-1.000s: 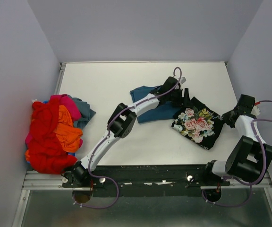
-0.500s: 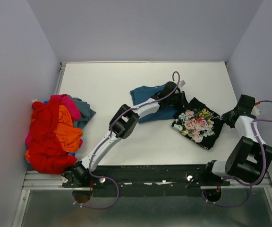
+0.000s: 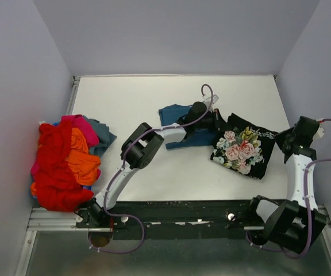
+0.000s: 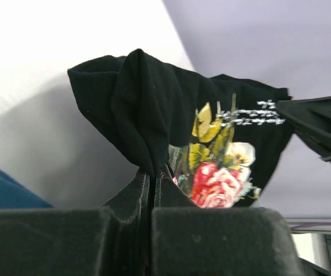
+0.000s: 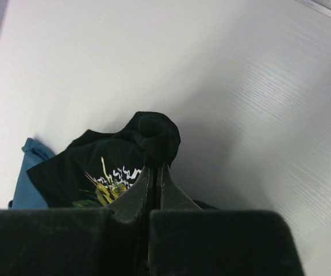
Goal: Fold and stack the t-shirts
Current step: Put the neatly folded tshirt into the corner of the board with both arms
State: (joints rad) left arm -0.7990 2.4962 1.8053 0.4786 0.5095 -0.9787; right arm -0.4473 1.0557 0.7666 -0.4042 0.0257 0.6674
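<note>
- Black rose-print t-shirt [image 3: 240, 150] lies right of centre on the table [image 3: 125, 98], just beside the teal-blue t-shirt [image 3: 168, 114]. The unfolded pile [image 3: 65, 161] sits at the table's left edge.
- Left gripper [image 4: 152, 172] is clamped tight on a pinch of its left edge.
- Right gripper [image 5: 154, 169] is likewise closed on a fold of the right edge.
- Probably best: raise both ends together at an even height and keep the cloth taut between them, so it does not bunch.

The black rose-printed cloth t-shirt [image 4: 148, 109] is smooth and matt. The white tabletop [image 5: 257, 75] is smooth, faintly grained, with a dull sheen — the teal-blue cloth t-shirt [image 3: 170, 113] matt too.
</note>
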